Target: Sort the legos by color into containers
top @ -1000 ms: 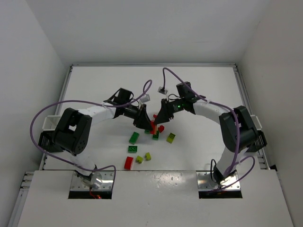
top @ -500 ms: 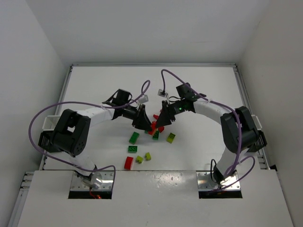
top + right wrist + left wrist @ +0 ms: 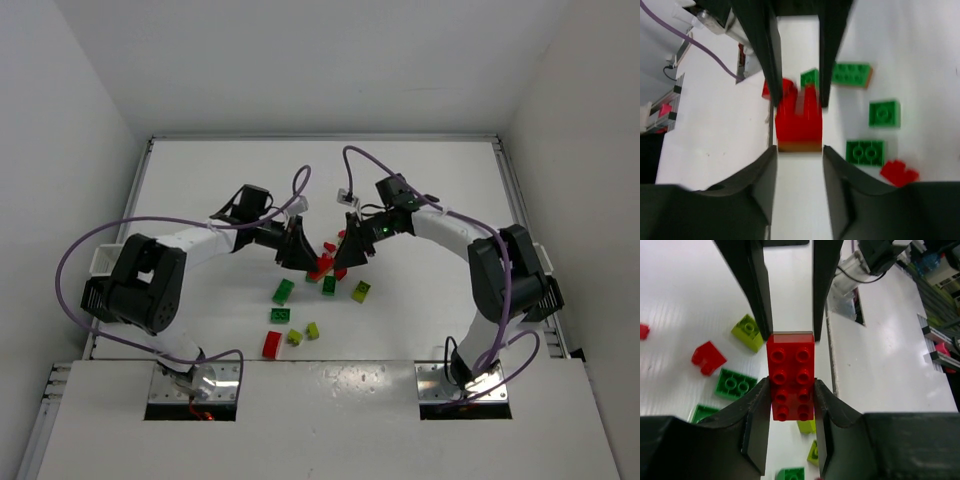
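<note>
The left jaws are clenched on the long sides of a red brick (image 3: pixel 790 367), its studs facing the wrist camera. The right jaws are released, their tips just at the brick's far end, at twelve o'clock in the left wrist view. Loose legos (image 3: pixel 284 291) lie on the table (image 3: pixel 420 180) from five to seven o'clock of it.

Red eight-stud plastic brick (image 3: pixel 790 375): glossy, smooth moulded faces with soft highlights on the studs. The green plastic brick (image 3: pixel 731 385) lying nearby has the same sheen. Black plastic fingers (image 3: pixel 757 425) of the left gripper (image 3: pixel 791 385) look matt and faintly grainy. White tabletop (image 3: pixel 685 295): smooth, low sheen, with fine ribbing like corrugated plastic sheet.
</note>
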{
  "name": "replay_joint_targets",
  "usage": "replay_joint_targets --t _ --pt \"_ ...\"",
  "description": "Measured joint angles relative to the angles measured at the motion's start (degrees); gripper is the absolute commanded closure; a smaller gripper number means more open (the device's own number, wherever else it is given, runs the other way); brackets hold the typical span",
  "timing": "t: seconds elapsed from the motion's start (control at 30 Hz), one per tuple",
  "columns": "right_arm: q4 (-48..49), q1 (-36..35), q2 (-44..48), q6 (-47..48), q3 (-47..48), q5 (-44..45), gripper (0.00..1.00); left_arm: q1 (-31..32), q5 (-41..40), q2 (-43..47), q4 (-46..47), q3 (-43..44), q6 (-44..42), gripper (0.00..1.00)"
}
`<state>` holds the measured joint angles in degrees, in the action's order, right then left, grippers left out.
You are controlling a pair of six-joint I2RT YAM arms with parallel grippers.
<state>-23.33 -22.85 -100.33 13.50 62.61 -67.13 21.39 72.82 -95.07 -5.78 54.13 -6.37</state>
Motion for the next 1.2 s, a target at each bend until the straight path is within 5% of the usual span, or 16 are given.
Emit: replay_joint_targets --t 0.07,0.23,0.8,1.2 --pt "-0.68 0.76 0.11 -1.31 -0.20 0.44 0.38 -0.74 -0.15 0.35 -0.59 -0.17 -0.11 1.00" --pt "3.10 4.87 2.12 -8.35 -4.20 1.75 0.19 -5.55 -0.33 0.68 -1.95 -1.07 -0.15 1.00" --pt "48.57 2.78 2.27 -51.98 -12.87 4.76 0.17 -6.01 2.64 -2.51 0.76 4.22 12.79 1.00" --pt "62.34 -0.61 1.01 -62.45 -15.52 7.08 0.23 -6.51 2.84 -3.15 6.12 4.96 20.90 1.00"
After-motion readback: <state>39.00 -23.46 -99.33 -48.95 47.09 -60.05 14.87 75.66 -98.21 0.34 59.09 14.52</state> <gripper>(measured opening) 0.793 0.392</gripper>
